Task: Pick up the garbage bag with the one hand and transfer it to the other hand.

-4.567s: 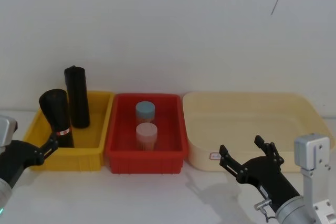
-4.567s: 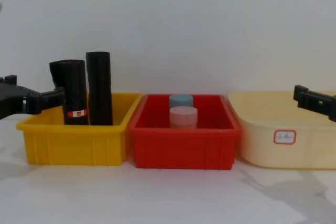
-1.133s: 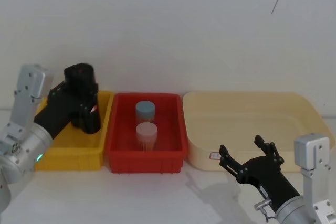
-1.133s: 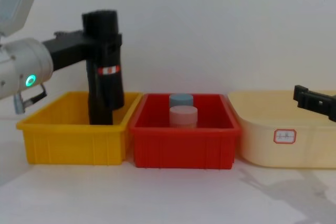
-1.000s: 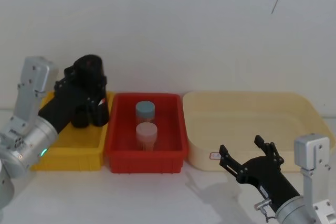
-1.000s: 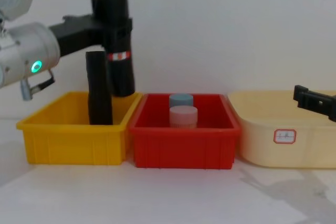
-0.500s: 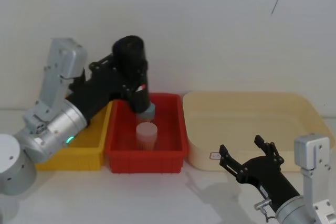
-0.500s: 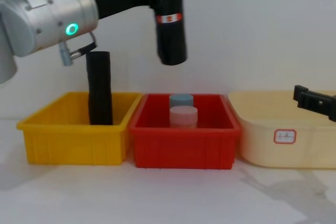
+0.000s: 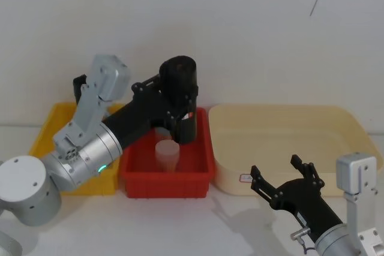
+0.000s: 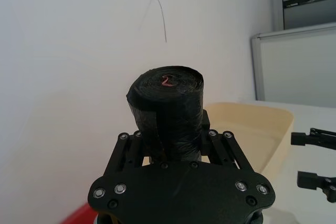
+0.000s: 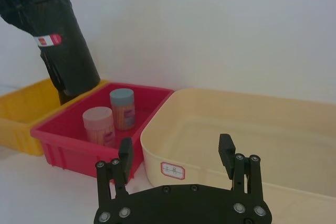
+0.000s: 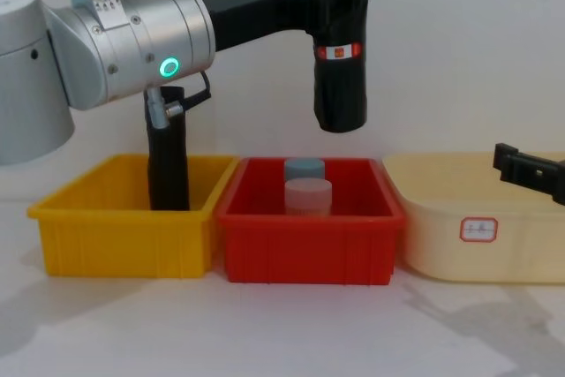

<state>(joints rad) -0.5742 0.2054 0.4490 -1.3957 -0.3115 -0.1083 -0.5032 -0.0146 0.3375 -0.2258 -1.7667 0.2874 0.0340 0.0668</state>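
The left gripper [image 10: 175, 149] clamped the bag [image 12: 341, 86] upright over the red bin [image 12: 309, 249], band in chest view, coiled top in wrist view; the right gripper [image 11: 176, 146] stood open.

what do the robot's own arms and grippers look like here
Both arms are silver-grey metal ending in black sections. The left arm has fat rounded joints, a green ring light and a small grey wire loop beneath it. The left gripper and right gripper are black, flat frames dotted with silver screws, each with two black fingers. The right arm shows a boxy grey housing.
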